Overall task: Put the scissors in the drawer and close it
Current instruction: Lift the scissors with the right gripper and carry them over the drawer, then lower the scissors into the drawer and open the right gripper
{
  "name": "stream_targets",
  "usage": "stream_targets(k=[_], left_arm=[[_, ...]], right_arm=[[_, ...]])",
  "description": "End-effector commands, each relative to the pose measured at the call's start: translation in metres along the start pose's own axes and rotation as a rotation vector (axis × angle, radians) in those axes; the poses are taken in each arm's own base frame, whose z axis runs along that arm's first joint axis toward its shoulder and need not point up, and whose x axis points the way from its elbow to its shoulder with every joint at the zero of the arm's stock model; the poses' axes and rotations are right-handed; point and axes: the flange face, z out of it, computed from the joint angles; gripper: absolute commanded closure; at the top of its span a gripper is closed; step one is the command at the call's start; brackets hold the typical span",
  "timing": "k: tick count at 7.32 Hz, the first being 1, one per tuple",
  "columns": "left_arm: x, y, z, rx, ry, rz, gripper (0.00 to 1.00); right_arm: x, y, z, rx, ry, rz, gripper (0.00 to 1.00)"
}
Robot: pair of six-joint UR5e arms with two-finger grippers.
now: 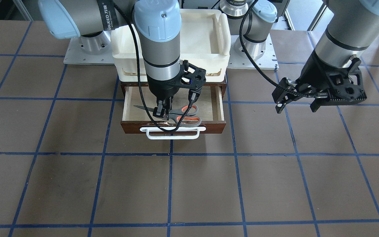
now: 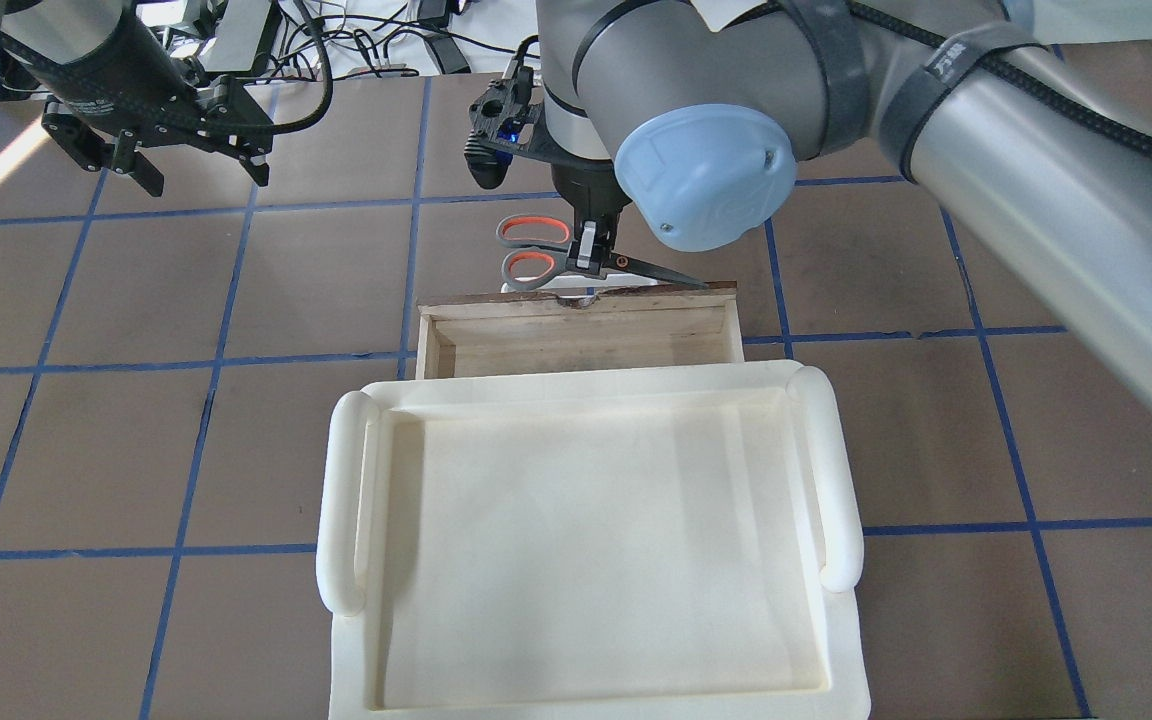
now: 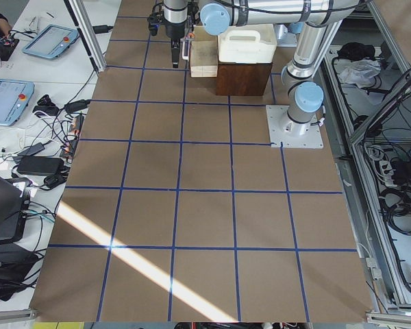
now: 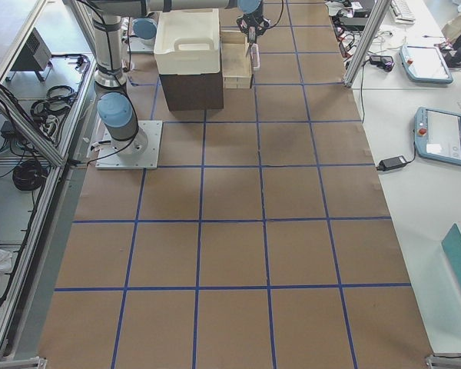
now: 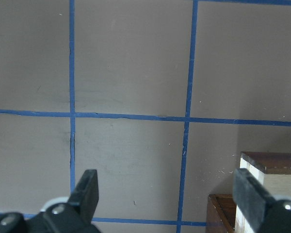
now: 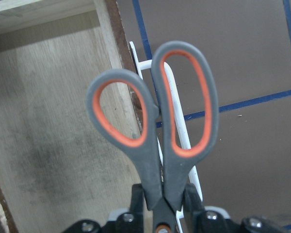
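Observation:
The scissors (image 1: 179,116), with grey handles and orange loop linings, are gripped at the pivot by my right gripper (image 1: 162,112). They lie level just above the open drawer's (image 1: 209,107) chipped front edge, blades pointing toward the robot's right. In the right wrist view the scissors (image 6: 153,165) straddle that edge: one loop is over the pale interior (image 6: 48,136), the other over the white bar handle (image 6: 177,131). The overhead view shows the same scissors (image 2: 536,262), right gripper (image 2: 588,250) and drawer (image 2: 576,340). My left gripper (image 1: 297,107) is open and empty, off to the drawer's side.
A cream-white plastic tray (image 1: 222,29) sits on top of the cabinet behind the drawer, and it fills the lower overhead view (image 2: 841,480). The brown table has blue grid lines (image 1: 169,184). The left wrist view shows the drawer's corner (image 5: 269,170).

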Motion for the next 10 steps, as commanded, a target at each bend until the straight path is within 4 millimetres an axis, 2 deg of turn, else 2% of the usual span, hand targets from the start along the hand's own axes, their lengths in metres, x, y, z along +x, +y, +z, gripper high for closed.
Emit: stream_targets(k=[1, 4, 6, 10], left_arm=[[-0.001, 0.0, 0.0, -0.001, 0.001, 0.0, 0.0], [-0.002, 0.0, 0.001, -0.001, 0.001, -0.002, 0.0], [-0.002, 0.0, 0.0, -0.001, 0.001, -0.002, 0.0], [-0.002, 0.0, 0.0, -0.001, -0.001, -0.002, 0.0]], right_arm=[[-0.006, -0.005, 0.017, -0.017, -0.025, -0.038, 1.0], [-0.023, -0.012, 0.029, -0.053, -0.03, -0.128, 1.0], [-0.026, -0.014, 0.033, -0.048, -0.026, -0.127, 1.0], [-0.039, -0.014, 0.058, -0.054, -0.036, -0.123, 1.0]])
